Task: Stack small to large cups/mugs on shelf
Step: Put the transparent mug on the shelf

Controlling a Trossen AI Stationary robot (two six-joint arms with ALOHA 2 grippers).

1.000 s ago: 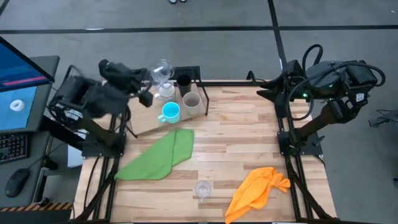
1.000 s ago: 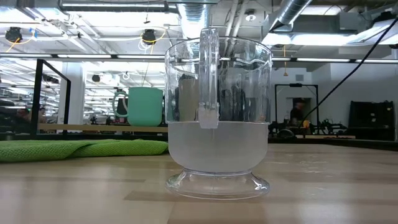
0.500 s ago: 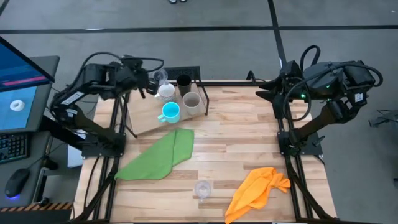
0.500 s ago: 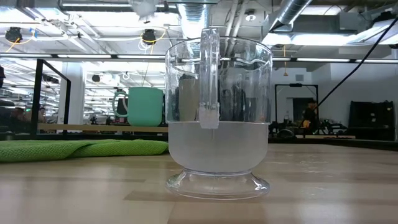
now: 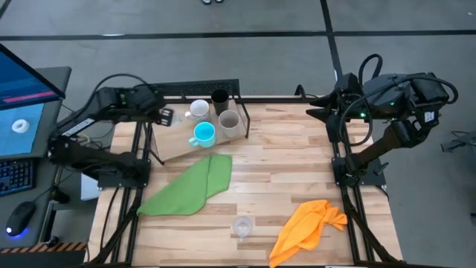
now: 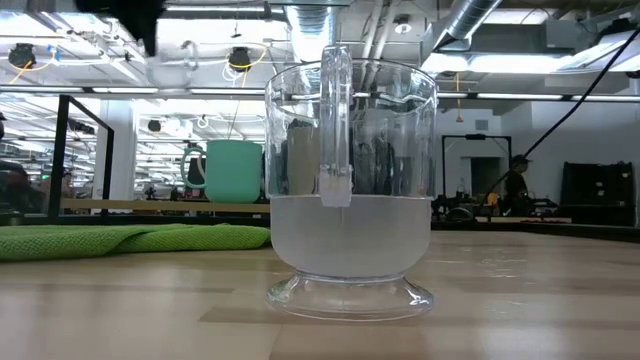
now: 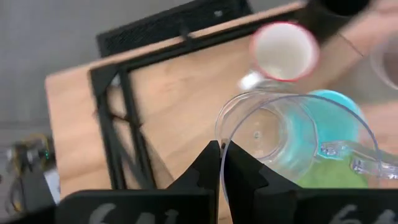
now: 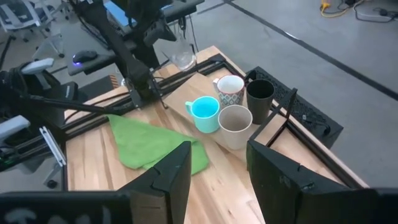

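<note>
On the shelf [image 5: 172, 147] at the table's far left stand the white mug [image 5: 198, 109], the black cup [image 5: 219, 97], the grey-beige cup [image 5: 229, 120] and the blue mug [image 5: 203, 134], each on its base. My left gripper [image 5: 165, 115] hovers by the shelf's left end, shut on a clear glass [image 7: 292, 143]. A second clear glass [image 5: 242, 225] stands near the table's near edge and fills the low view [image 6: 350, 180]. My right gripper [image 5: 312, 112] waits open at the far right corner. My left gripper pinches the clear glass by its rim [image 7: 219, 138], on the side away from the handle [image 7: 348, 158]; the wall runs between the two fingers. The glass is lifted clear, its mouth toward the wrist camera, above the shelf's left part [image 8: 182, 56].
A green cloth [image 5: 190, 186] lies spread near the shelf, and an orange cloth [image 5: 309, 223] is bunched at the near right. The shelf's black wire frame [image 5: 201, 85] rises at its far edge. Bare tabletop [image 5: 290, 164] lies in the middle.
My left gripper has carried the clear glass from above the far end of the cups toward the table's left edge and somewhat nearer, and the arm has drawn back. It has stayed shut on the glass. The mugs on the shelf have not moved.
</note>
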